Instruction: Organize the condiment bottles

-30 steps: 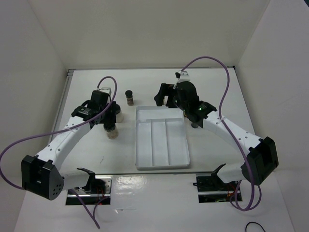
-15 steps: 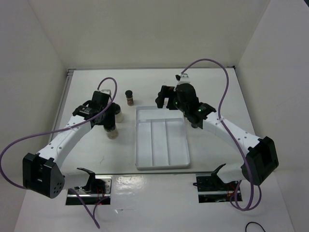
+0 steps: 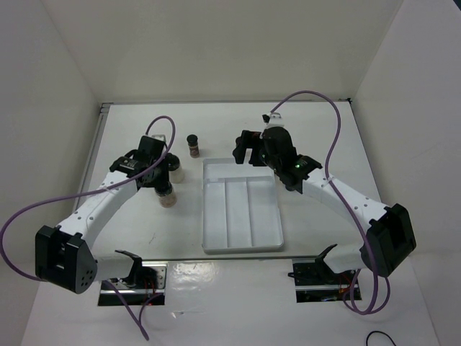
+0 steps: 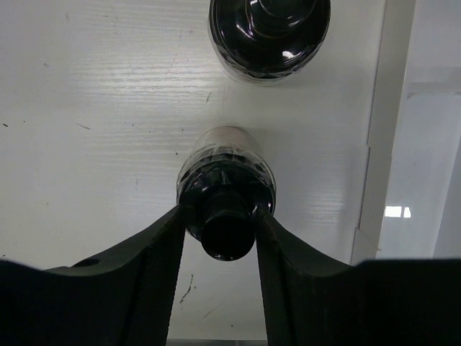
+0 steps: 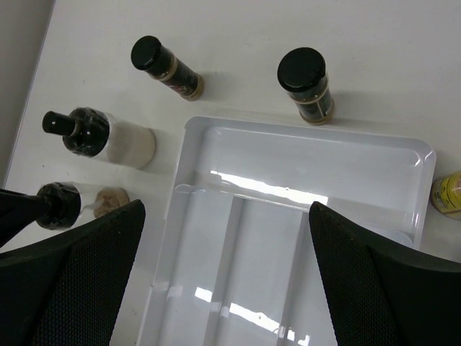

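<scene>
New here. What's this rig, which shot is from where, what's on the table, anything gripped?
A left arm and a right arm are bolted at the near edge of the table, each ending in a two-finger claw. One picture looks down from above and behind; the other two come from wrist cameras. A white three-slot tray lies there, small black-capped bottles standing around it. The left claw is shut on one jar; the right claw hangs open over the tray.

Yellow bottle (image 5: pixel 448 194) cropped, jar (image 4: pixel 269 36) top cut
</scene>
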